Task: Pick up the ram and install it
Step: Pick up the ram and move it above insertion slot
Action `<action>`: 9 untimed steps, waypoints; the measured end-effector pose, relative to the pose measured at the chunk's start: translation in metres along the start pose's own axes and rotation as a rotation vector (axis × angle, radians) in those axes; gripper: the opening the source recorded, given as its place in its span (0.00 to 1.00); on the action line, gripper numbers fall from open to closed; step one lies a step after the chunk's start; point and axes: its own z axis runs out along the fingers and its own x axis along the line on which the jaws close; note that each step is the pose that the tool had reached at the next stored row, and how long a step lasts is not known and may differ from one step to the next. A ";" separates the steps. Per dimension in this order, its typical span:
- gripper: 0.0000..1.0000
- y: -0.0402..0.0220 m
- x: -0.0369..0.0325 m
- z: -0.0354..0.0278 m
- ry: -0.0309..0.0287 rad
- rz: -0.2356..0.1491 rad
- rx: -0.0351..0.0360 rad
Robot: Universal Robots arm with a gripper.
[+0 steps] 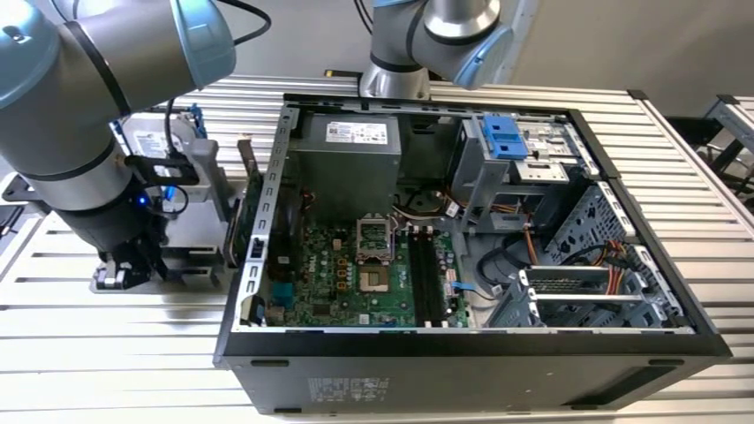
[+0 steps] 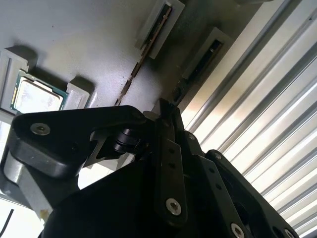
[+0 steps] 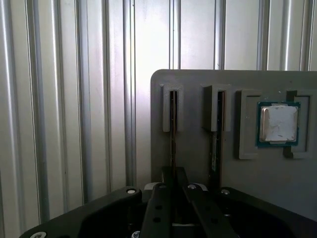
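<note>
The arm is down over the grey holder plate point(image 3: 277, 173), which lies on the ribbed metal table point(image 1: 118, 353) at the exterior view's left, just beside the open computer case point(image 1: 471, 362). The gripper point(image 1: 124, 269) sits low there, well apart from the long black slots point(image 1: 430, 274) on the motherboard inside the case.

In the first wrist view the gripper point(image 3: 174, 172) is drawn in narrow, and it has the ram point(image 3: 172, 134) pinched between its fingertips. The ram stands on its thin edge, its far end in the pale bracket nearest the plate's side edge, right where the plate gives way to bare table. It is not lifted out; its far end is seated in that bracket.

One bracket further in from that edge, a second stick point(image 3: 216, 119) stands the same way, just beside the ram and parallel to it, untouched. Beyond that, a square processor chip point(image 3: 278, 123) with a silver lid lies flat in its own recess, toward the plate's opposite side.

In the second wrist view the gripper point(image 2: 167, 106) shows the same narrow pinch, its black linkages folded in close behind the tips.
</note>
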 end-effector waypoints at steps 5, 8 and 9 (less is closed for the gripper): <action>0.00 -0.0001 -0.0001 -0.0007 -0.0008 0.000 0.0009; 0.00 0.0001 -0.0005 -0.0087 -0.0003 0.000 0.0002; 0.00 0.0001 -0.0006 -0.0115 -0.0002 0.000 0.0003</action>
